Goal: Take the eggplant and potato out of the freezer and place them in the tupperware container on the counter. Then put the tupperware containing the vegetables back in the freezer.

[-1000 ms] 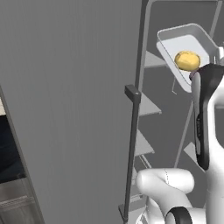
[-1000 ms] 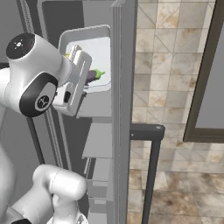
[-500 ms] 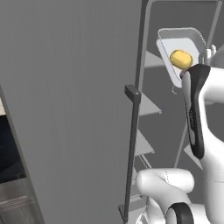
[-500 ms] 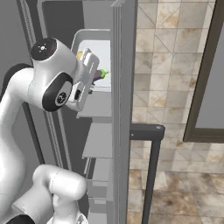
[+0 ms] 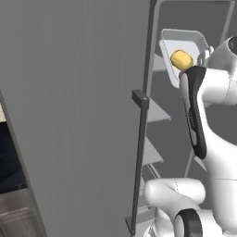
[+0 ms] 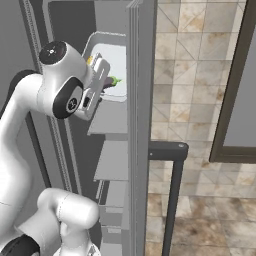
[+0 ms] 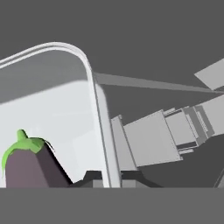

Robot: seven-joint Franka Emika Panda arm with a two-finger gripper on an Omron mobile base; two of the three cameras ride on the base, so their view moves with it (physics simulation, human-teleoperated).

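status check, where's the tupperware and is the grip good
Gripper shut on tupperware container rim. Container raised inside the freezer, potato and eggplant in it. Nothing blocking; door open.

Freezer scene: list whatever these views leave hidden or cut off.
- Potato: lower side hidden by the arm, left base view.
- Eggplant: cut off at the bottom edge, hand view; in the right base view only its green tip and part of its purple body clear the hand.
- Gripper: fingertips barely rise, pinched on the container rim.
- Freezer shelves: partly hidden by the door, right base view.
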